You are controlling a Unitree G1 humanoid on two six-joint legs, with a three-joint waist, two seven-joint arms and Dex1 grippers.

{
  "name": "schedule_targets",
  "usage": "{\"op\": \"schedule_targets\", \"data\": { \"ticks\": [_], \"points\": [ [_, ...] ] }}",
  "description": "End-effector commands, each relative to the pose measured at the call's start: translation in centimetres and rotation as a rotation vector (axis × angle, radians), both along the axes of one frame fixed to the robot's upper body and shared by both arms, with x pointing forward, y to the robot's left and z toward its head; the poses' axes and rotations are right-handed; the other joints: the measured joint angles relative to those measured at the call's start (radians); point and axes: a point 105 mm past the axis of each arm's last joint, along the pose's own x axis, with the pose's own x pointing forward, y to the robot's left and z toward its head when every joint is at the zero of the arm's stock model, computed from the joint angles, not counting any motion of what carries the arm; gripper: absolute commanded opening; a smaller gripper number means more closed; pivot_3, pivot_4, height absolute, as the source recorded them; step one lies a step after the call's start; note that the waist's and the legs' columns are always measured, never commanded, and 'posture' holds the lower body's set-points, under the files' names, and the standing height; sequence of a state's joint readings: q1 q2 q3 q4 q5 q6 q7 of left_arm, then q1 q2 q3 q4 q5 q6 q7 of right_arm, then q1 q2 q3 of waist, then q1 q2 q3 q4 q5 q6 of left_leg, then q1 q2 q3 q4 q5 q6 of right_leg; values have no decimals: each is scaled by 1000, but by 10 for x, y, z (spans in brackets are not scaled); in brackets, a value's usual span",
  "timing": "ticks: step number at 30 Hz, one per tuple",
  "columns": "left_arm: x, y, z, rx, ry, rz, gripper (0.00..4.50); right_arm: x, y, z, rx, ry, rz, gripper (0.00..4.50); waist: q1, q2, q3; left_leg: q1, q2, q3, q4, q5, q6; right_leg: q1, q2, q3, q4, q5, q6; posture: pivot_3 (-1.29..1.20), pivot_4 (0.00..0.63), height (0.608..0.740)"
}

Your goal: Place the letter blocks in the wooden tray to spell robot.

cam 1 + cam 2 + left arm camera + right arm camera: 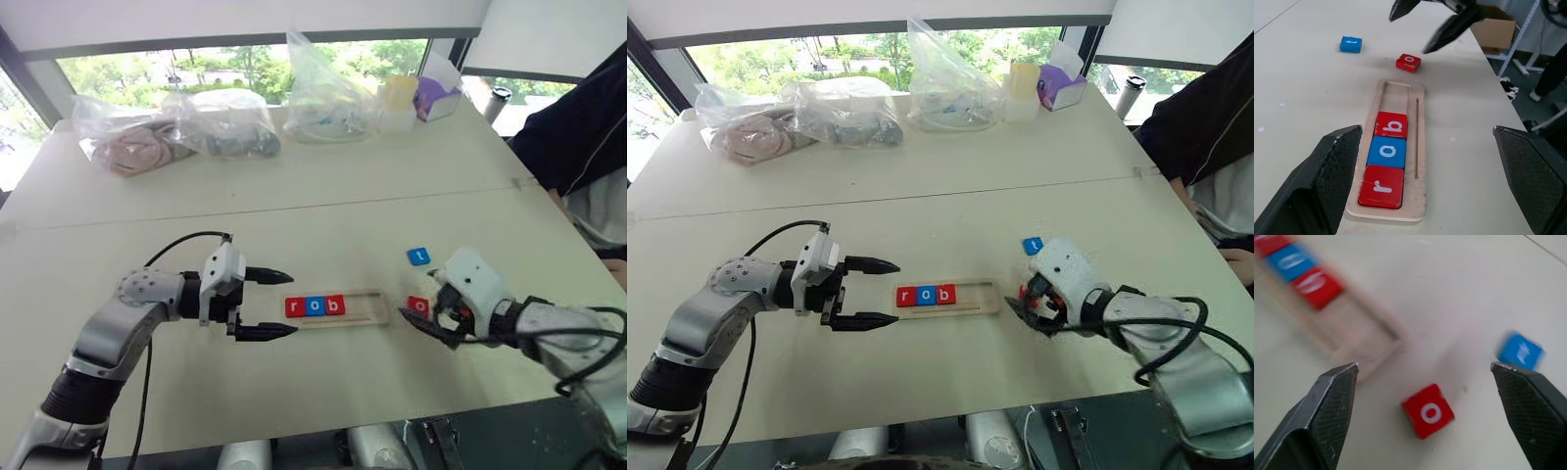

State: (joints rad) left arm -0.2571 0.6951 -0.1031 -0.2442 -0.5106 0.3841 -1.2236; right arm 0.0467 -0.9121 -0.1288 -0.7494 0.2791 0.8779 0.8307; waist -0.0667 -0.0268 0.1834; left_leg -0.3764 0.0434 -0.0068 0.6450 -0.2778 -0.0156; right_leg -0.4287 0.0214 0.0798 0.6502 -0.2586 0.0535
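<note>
The tray point(338, 308) lay on the desk point(294, 225) near the lower middle of the left eye frame. Its left part held three blocks in a row, touching each other: a red r point(293, 307), a blue o point(313, 306) and a red b point(335, 305). The right part of the channel was bare.

Two blocks lay loose on the desk to the right of the tray. A red o point(418, 305) sat just beside the tray's right end, and a blue t point(418, 257) lay above it in the frame, apart from both.

The left gripper point(272, 304) hung at the tray's left end, its fingers point(266, 275) spread wide and grasping nothing. The right gripper point(1425, 382) hung over the red o with fingers point(1327, 401) released and spread; in the right wrist view the block lay on the desk between them, touching neither.

Plastic bags point(176, 132) and a cup point(497, 101) stood along the upper part of the frame, and a person's dark sleeve point(578, 127) showed at the upper right.
</note>
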Motion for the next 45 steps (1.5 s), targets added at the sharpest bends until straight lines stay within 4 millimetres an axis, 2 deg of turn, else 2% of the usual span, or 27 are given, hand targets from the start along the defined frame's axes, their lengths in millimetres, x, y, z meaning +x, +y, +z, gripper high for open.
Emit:
{"op": "schedule_targets", "data": {
  "ticks": [1,7,11,14,17,22,25,28,30,34,36,45],
  "points": [
    [1,-1,7,-7,-39,-9,4500,6,-12,-3,-2,-7,123,4427,-2,-3,2,0,0,0,0,0,0,0,0,0,0,0,0,0,150,740],
    [1,-1,8,-8,-46,-5,4500,25,-33,-21,7,16,150,4427,-2,-4,3,0,0,1,2,0,0,1,0,1,0,1,0,0,150,740],
    [1,0,9,-8,-48,0,4500,35,-30,-22,46,19,161,4427,0,-3,4,0,0,1,2,0,0,1,0,1,1,1,0,0,150,740],
    [-1,0,8,-4,-46,-5,4500,40,-33,-31,36,30,158,4427,1,-3,4,0,0,1,2,0,0,1,0,1,1,1,0,0,150,740],
    [-3,0,9,-5,-42,-6,4500,40,-28,-31,58,45,172,3685,2,-3,4,0,0,1,2,0,0,1,0,1,1,1,0,0,150,740],
    [-2,1,9,-7,-44,-2,4500,39,-19,-27,64,30,197,1135,2,-3,4,1,0,1,3,0,0,1,0,1,2,1,0,0,150,740],
    [-2,1,9,-8,-45,2,4500,39,-9,-15,57,-22,237,1128,2,-3,4,1,0,1,3,0,0,1,0,1,2,1,0,0,150,740],
    [-2,1,9,-8,-43,0,4500,36,18,4,76,-60,332,1128,-1,-2,4,1,0,1,3,0,0,1,0,1,2,2,2,0,150,740],
    [-2,1,9,-8,-42,-3,4500,33,31,9,76,-60,385,1128,-1,-2,4,1,0,1,3,0,0,1,0,1,3,3,2,0,150,740],
    [-2,-1,10,-10,-43,-7,4500,30,51,8,69,-38,468,1128,4,-3,4,1,0,0,3,0,0,1,0,1,3,2,2,0,150,740],
    [-2,-1,10,-11,-43,-8,4500,33,57,0,41,-28,504,1128,7,-2,4,1,0,1,3,0,0,1,0,1,3,2,2,0,150,740],
    [-5,-2,11,-14,-45,2,4500,45,66,-14,-16,-3,564,1128,21,-2,4,1,0,1,4,0,0,1,0,1,3,2,-1,0,150,740]
  ]
}}
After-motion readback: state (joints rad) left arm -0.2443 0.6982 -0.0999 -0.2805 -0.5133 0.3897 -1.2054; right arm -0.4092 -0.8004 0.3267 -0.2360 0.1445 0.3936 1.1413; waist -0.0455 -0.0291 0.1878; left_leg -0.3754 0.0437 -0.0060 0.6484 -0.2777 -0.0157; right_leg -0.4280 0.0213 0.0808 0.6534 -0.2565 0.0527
